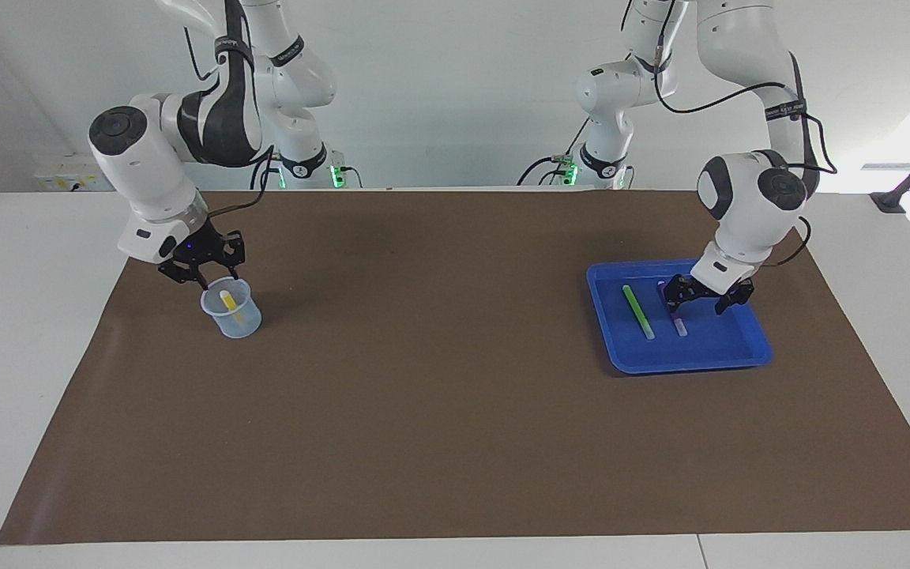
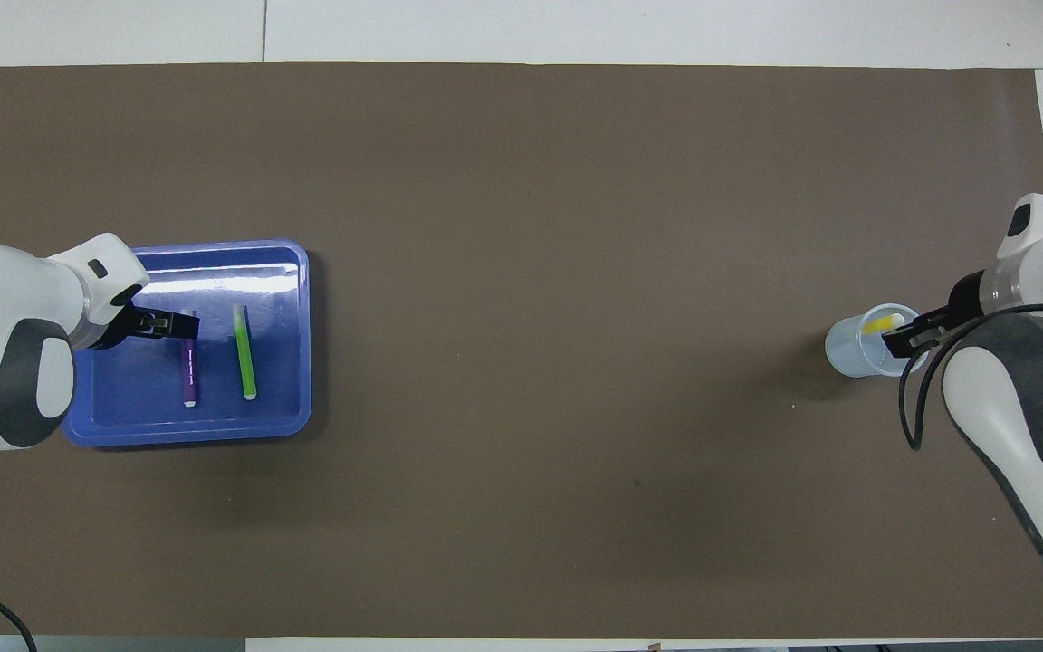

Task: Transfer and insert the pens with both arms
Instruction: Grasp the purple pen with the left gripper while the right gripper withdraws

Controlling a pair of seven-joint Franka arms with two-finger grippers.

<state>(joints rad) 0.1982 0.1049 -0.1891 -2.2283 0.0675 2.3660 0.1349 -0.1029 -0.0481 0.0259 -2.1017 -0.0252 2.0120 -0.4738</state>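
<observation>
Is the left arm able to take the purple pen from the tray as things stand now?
Probably yes. The left gripper stands open, low over the purple pen in the blue tray. The green pen lies apart beside it, and nothing covers the purple one.

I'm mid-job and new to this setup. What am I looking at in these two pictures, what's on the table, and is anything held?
These are two white robot arms, each ending in a black two-finger pincer, working over a brown mat. One picture looks across at the robots. The other looks down from above their end, so the sides swap between them. The right pincer hangs just over a clear cup and holds nothing. A yellow pen leans inside the cup. At the left arm's end, a blue tray holds a green pen and a purple pen lying side by side. The left pincer is open, low over the purple pen, gripping nothing.
</observation>
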